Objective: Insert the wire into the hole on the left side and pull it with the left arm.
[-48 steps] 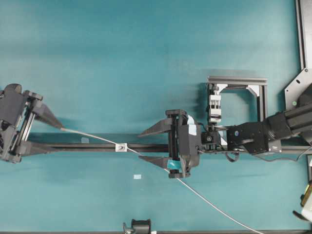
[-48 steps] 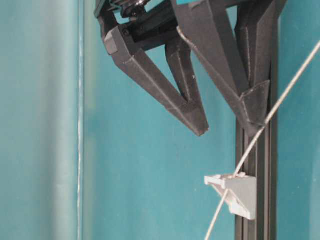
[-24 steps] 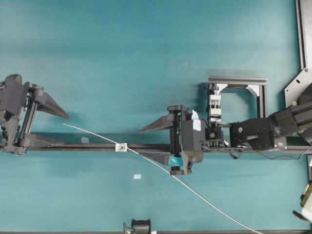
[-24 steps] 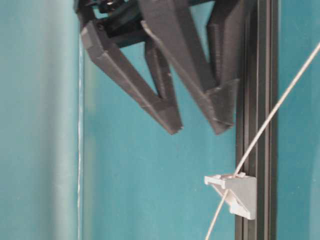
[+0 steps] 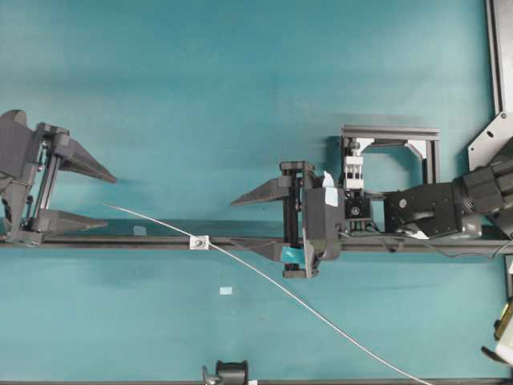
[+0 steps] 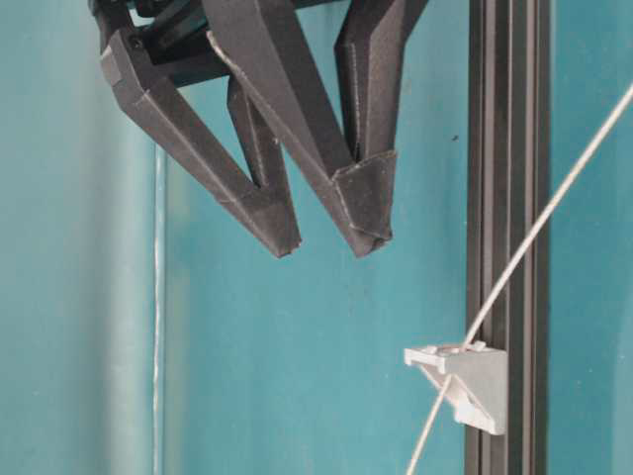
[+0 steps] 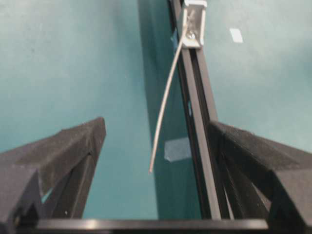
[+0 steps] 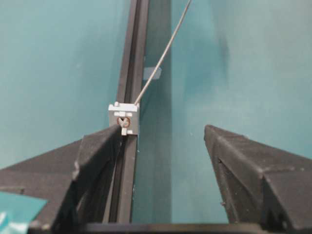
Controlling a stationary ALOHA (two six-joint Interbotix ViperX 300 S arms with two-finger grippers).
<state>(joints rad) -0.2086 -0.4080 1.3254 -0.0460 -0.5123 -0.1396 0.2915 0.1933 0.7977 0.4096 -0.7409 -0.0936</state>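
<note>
Grey-white wire (image 5: pixel 264 277) runs through the hole (image 5: pixel 197 241) of one small block on the black rail (image 5: pixel 136 240); its free end juts loose above the teal surface (image 5: pixel 240 96), just beyond the block toward the left pincer (image 5: pixel 103 198). Both pincers are released and grasp nothing: the left gapes astride the rail, with the wire tip just at its mouth; the right pincer (image 5: pixel 240 222) gapes near the block. To pull well, the left pincer should probably close squarely on the tip and draw along the rail, avoiding kinks. Count: one wire, one block, one rail, two pincers.
</note>
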